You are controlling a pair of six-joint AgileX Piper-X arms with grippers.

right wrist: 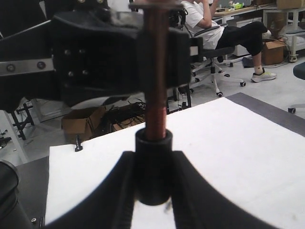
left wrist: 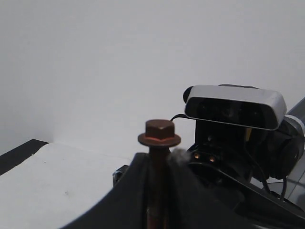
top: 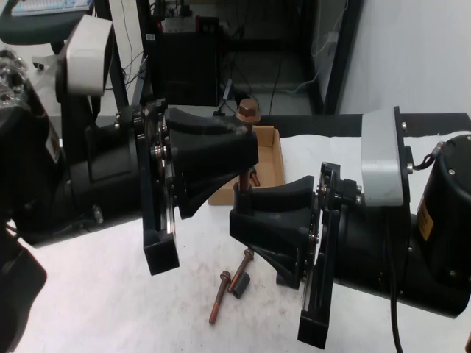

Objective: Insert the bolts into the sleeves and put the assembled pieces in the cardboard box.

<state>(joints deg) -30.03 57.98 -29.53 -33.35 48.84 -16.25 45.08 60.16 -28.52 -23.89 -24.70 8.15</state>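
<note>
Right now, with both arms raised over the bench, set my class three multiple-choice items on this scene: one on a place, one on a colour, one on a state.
1. Where is the hex head of the bolt?
A. above the fingers of the left gripper
B. below them
C. between them, out of sight

2. What colour is that bolt?
A. blue
B. copper-brown
C. white

3. What state is the right gripper in?
A. open and empty
B. shut on nothing
C. shut on the sleeve

Answers:
1 A, the head stands clear above the fingers.
2 B, head and shank are both copper-brown.
3 C, its fingers flank the black sleeve, and the bolt's shank enters the sleeve's top.
</note>
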